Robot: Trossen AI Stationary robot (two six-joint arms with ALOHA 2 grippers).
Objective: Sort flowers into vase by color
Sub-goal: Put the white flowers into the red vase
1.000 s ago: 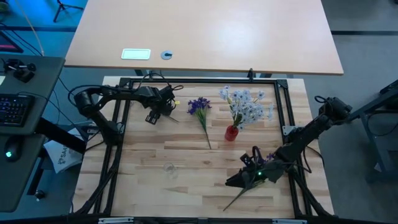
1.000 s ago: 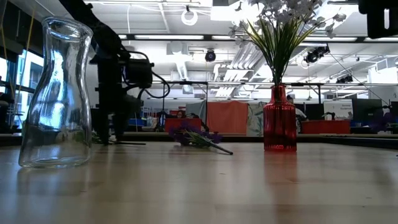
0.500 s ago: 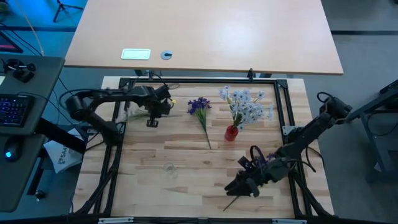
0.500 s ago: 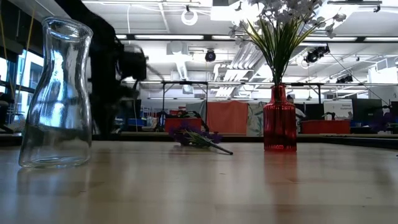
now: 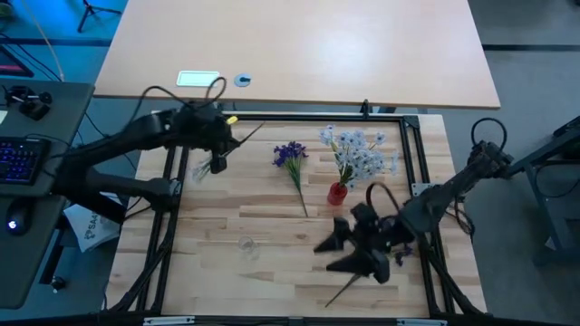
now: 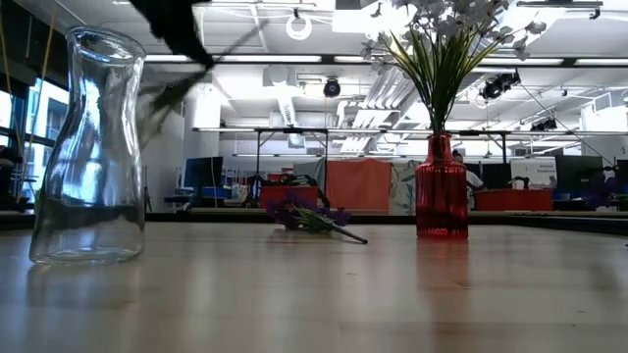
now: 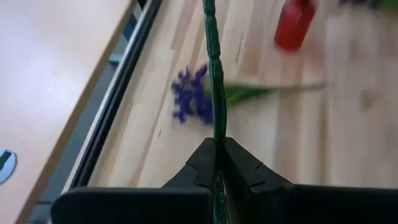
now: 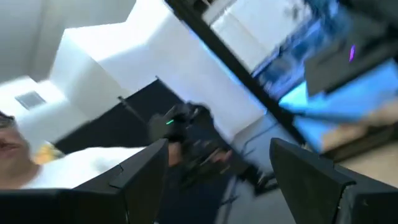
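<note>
Two arms are over the desk [image 5: 272,226], one at each side. At about ten o'clock, near the far left corner of the black frame [image 5: 290,118], the left pincer [image 7: 217,152] is clamped tight on a thin green stem [image 7: 214,81], which runs straight out from between its fingers; seen from above, the stem [image 5: 246,133] slants up and away from the pincer [image 5: 217,149] toward the frame's far rail. That sprig carries white blossoms.

Toward twelve o'clock a purple sprig [image 5: 292,156] lies flat on the wood, blossoms toward the far edge and stem trailing toward the middle. Just beside it, nearer one o'clock, a small red vase [image 5: 337,193] stands upright with a bunch of pale white-bluish flowers [image 5: 358,152] in it. From desk height the red vase [image 6: 441,191] shows at right with the purple sprig [image 6: 309,216] lying left of it.

A clear glass vase [image 5: 246,244] stands alone at about seven o'clock, upright; at desk height it [image 6: 86,147] looms large at left.

Down at five o'clock the right pincer [image 5: 349,254] hangs above the desk with its fingers spread wide, gripping nothing. Another green stem [image 5: 343,292] lies on the wood just below it.
</note>
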